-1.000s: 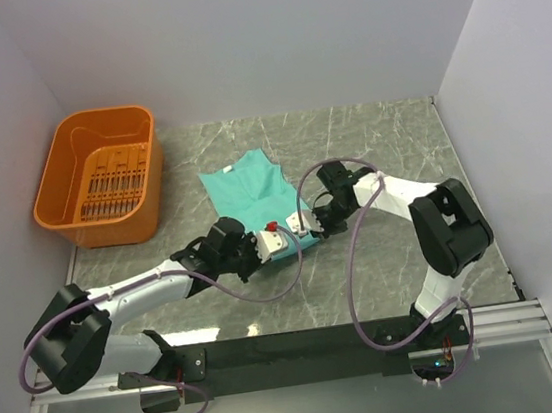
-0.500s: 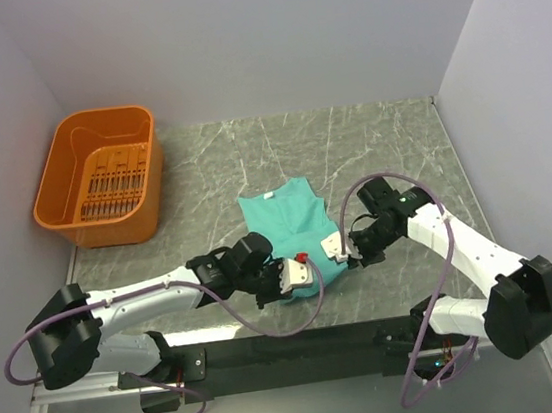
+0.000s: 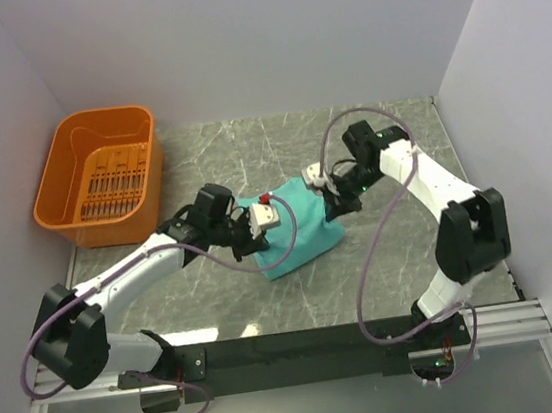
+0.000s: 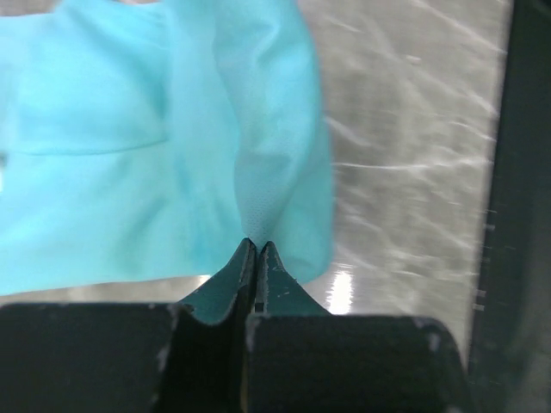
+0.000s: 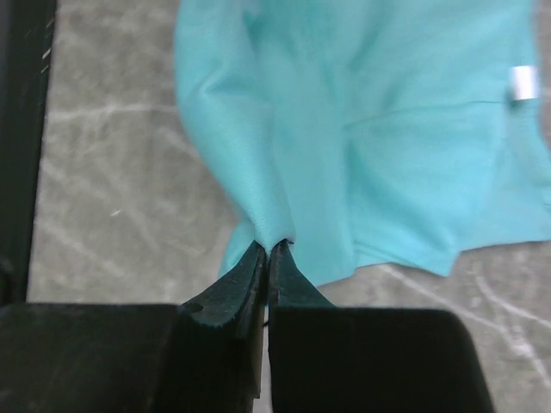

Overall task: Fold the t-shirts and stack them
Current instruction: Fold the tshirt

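A teal-green t-shirt (image 3: 299, 229) hangs bunched between my two grippers over the middle of the marble table. My left gripper (image 3: 256, 224) is shut on its left edge, a pinch of cloth (image 4: 258, 194) rising from the closed tips (image 4: 256, 248). On the shirt's right edge, my right gripper (image 3: 330, 198) is shut as well, cloth (image 5: 284, 155) held at its tips (image 5: 269, 248). The shirt's lower part drapes onto the table toward the near side. A white label (image 5: 522, 83) shows on the shirt in the right wrist view.
An orange slotted basket (image 3: 101, 178) stands at the far left of the table, away from the shirt. Grey walls close in the table at the back and both sides. The black rail (image 3: 304, 349) with the arm bases runs along the near edge.
Both grippers carried the shirt toward the near edge, then back up and away; it now hangs bunched between them mid-table. The right arm swung back away from the near edge.
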Controlling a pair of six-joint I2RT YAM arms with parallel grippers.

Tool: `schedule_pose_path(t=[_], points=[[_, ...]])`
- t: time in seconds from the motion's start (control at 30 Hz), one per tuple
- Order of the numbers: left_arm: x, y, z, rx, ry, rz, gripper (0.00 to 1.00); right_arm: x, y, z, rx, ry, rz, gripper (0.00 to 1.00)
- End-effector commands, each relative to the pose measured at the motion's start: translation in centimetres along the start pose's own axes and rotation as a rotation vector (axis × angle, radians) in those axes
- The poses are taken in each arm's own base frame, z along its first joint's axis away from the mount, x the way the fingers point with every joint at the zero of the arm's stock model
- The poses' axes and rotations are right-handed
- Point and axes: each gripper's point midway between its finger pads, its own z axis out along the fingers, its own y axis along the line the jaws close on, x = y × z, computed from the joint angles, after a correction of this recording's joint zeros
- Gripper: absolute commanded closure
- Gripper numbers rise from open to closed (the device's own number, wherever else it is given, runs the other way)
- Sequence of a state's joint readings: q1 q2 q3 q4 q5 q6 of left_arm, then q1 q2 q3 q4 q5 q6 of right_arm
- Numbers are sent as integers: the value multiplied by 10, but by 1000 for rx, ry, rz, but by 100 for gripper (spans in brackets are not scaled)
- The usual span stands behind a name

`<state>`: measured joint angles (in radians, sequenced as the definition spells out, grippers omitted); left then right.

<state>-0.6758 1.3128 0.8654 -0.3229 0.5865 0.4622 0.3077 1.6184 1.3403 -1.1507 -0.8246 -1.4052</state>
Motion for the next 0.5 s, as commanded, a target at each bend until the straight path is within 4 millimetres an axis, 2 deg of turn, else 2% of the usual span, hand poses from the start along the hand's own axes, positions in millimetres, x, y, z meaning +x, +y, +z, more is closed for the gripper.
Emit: schedule_pose_path(t=[0.0, 0.1, 0.13, 0.17, 0.2, 0.23, 0.37, 0.47], points=[[-19, 34, -4, -3, -68, 51, 99, -24, -24, -7, -10, -101, 88, 100], [-32, 68, -9, -61, -95, 52, 99, -32, -53, -5, -2, -135, 149, 100], [-34, 76, -9, -73, -101, 54, 99, -39, -63, -9, 14, -148, 162, 100], [-35, 83, -10, -85, -106, 50, 99, -35, -69, -4, 4, -156, 188, 100], [-34, 92, -11, -101, -110, 38, 99, -40, -76, -5, 12, -183, 190, 100], [-41, 102, -13, -130, -129, 57, 99, -44, -83, -8, 27, -198, 210, 100], [-49, 130, -23, -226, -169, 68, 99, -54, -104, -11, 77, -250, 235, 100], [-57, 140, -30, -278, -207, 91, 99, -61, -116, -16, 116, -281, 229, 100]])
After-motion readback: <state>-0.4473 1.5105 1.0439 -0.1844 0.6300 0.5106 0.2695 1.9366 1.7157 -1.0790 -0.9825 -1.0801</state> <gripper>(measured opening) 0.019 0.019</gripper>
